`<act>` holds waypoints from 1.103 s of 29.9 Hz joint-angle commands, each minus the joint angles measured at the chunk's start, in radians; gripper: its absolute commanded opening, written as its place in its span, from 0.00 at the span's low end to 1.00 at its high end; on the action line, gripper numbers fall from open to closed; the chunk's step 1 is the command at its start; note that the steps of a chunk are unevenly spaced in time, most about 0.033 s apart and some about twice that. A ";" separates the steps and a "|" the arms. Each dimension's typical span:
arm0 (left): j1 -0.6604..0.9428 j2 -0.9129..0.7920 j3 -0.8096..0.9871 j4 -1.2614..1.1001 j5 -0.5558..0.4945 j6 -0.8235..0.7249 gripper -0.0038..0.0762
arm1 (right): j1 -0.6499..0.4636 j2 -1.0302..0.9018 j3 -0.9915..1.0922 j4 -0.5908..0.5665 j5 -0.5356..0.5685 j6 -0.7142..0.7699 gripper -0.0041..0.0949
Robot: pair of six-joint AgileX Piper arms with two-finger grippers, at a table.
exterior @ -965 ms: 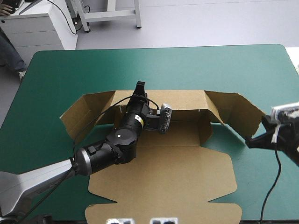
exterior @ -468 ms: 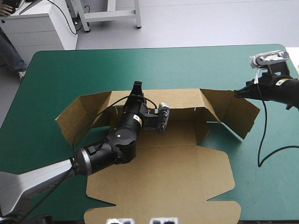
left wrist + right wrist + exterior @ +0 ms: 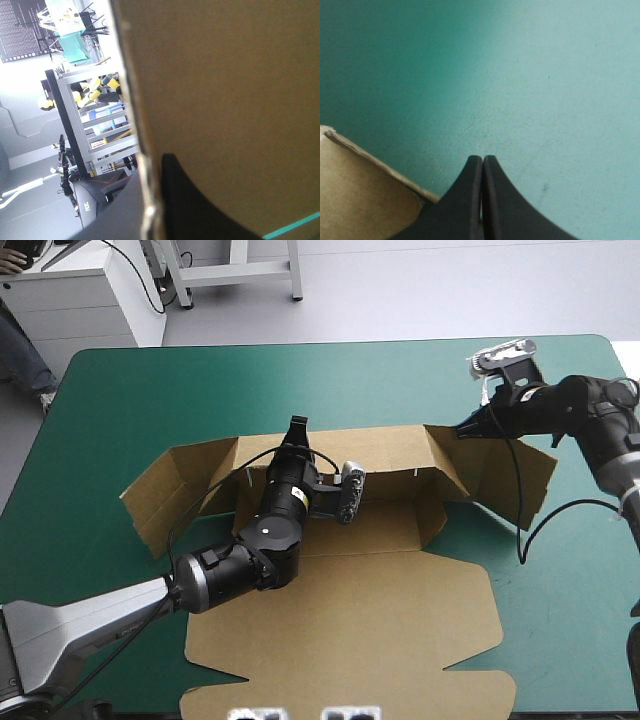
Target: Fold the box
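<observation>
Early stage: left gripper [image 3: 297,432] pinched the box's [image 3: 340,640] raised far wall, side flaps splayed untucked, lid flat; right gripper [image 3: 464,428] empty, fingers pressed together, beside the right flap.

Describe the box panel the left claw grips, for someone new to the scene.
On the teal-green table, the brown box lies mostly flat. Its far wall stands upright between two angled wings, alone with the left claw pinched over its top edge.

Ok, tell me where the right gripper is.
In the high view the right gripper, shut, sits toward the far right of the table, its tip by the raised right flap of the box.
</observation>
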 commanded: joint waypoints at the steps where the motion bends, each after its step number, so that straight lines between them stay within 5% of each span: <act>1: 0.000 -0.025 -0.023 0.037 0.004 -0.011 0.04 | 0.049 -0.018 -0.037 -0.101 -0.018 0.078 0.03; 13: 0.040 -0.025 -0.061 0.035 0.002 -0.011 0.04 | 0.049 -0.052 -0.037 -0.130 0.193 0.081 0.03; 20: 0.040 -0.025 -0.061 0.030 -0.006 -0.011 0.04 | 0.049 -0.142 -0.019 -0.001 0.276 0.009 0.03; 25: 0.040 -0.025 -0.061 0.030 -0.006 -0.012 0.04 | 0.049 -0.198 0.088 0.024 0.253 -0.011 0.03; 33: 0.040 -0.025 -0.061 0.030 -0.015 -0.012 0.04 | 0.049 -0.323 0.349 0.174 0.027 -0.164 0.03</act>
